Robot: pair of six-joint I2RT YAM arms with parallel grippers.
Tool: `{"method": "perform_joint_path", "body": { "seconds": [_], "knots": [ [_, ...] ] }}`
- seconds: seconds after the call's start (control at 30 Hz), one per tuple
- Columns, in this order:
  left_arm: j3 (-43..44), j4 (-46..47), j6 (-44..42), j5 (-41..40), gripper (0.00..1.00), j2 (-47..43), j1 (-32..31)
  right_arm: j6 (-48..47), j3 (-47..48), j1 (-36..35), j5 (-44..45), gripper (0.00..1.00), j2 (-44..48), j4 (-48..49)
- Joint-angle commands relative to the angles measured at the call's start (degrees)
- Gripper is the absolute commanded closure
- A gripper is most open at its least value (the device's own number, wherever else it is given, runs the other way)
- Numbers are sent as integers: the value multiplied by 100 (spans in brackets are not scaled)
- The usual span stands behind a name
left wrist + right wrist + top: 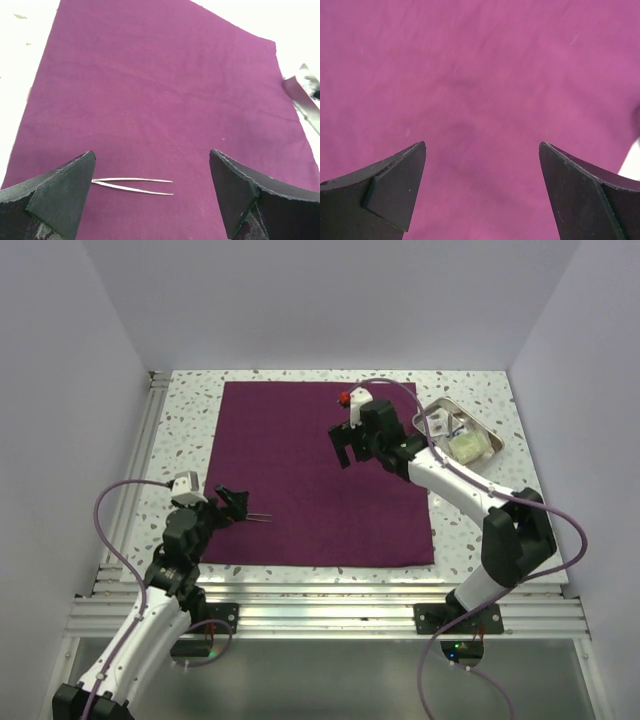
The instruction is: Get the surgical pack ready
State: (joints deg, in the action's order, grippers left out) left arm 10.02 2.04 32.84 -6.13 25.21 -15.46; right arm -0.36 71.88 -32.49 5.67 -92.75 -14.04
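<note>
across the middle of the table (185,430) we see the surgical pack (300,460) spread out flat as one big plum-purple square sheet, its near edge running close to the table's front rail and its far edge toward the back wall. a pair of slim metal tweezers (132,186) lies on the sheet near its near left corner, tips pointing to the right. our left claw (152,160) hangs just over the tweezers with its fingers spread wide and nothing between them; the closed end of the tweezers runs up to the left finger, and we cannot tell whether they touch. our right claw (345,452) hovers above the far right part of the sheet, also wide open and holding nothing, and its wrist view is filled by purple cloth. a metal tray (478,420) sits on the table near the sheet's far right corner, with a pale wad and some small items inside it.
</note>
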Motion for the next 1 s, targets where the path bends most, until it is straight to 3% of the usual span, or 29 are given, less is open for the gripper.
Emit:
{"method": "perform_joint_path", "body": {
  "seconds": [0.0,0.13,0.27,0.37,0.4,0.5,0.53,0.67,0.83,0.97],
  "knots": [
    [465,-482,-146,-344,0,89,-27,730,-463,-205,198,2,634,-47],
    [869,-1118,-41,-363,0,194,-27,1064,-1087,-214,-127,1,1232,235],
    [1028,-1373,563,15,0,274,-27,1406,-1474,-205,-1073,1,1576,438],
    [976,-1417,837,-37,0,186,-18,1276,-1501,-196,-2251,1,1375,428],
    [958,-1478,890,-63,0,151,-27,1241,-1484,-188,-3038,1,1234,516],
    [896,-1637,1162,-143,0,10,-27,1215,-764,-205,-3019,1,356,-185],
    [870,-1672,1250,-125,0,36,-27,1188,-789,-214,-3272,1,250,66],
    [1001,-2083,1655,-64,0,422,-27,1424,-1438,-214,-2529,1,748,683],
    [1773,-2971,2190,-397,0,1405,-27,1416,-1203,-188,-1781,1,838,53],
    [1881,-3604,3725,-853,0,1460,-36,1748,-1412,-91,-1264,1,1004,130]
  ]
}}
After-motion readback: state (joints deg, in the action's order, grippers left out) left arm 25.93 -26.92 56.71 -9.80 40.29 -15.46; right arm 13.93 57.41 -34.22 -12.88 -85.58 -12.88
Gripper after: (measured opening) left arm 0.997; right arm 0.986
